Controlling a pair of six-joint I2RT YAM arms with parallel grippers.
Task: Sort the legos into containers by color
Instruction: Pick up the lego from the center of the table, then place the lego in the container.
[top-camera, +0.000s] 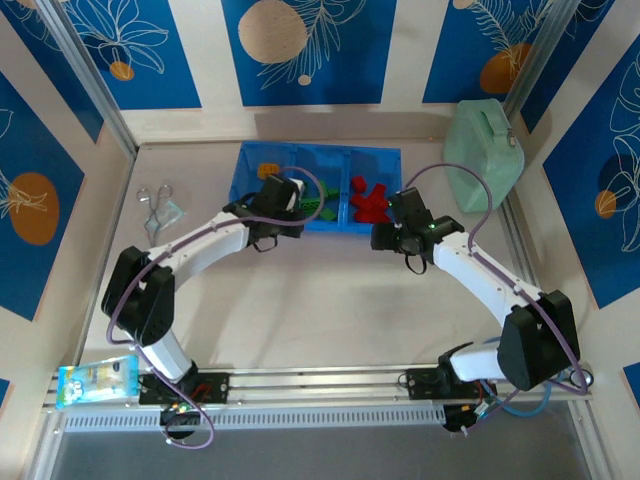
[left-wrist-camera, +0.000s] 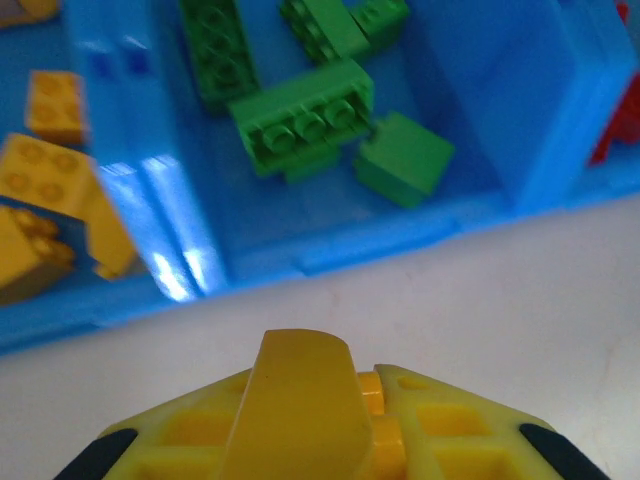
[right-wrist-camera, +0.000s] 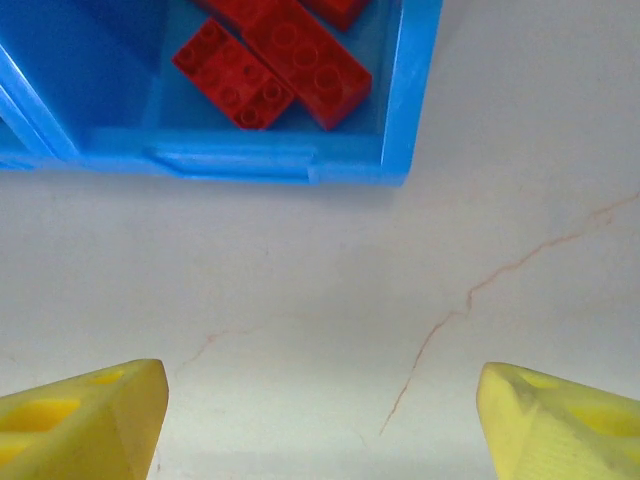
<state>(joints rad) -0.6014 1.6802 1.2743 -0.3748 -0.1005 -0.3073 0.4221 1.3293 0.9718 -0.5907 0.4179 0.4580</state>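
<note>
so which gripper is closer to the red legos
Right. The right gripper hangs open just before the red legos; the left gripper, shut, is by the green legos.

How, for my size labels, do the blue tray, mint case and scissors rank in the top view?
1. blue tray
2. mint case, though it stands taller, so nearness may inflate it
3. scissors, clearly smallest

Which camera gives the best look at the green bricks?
The left wrist view: the green bricks lie close up in the tray's middle compartment, studs plain to see. From the top external view they are a small green patch partly behind the left arm. The right wrist view faces the red bricks instead.
</note>
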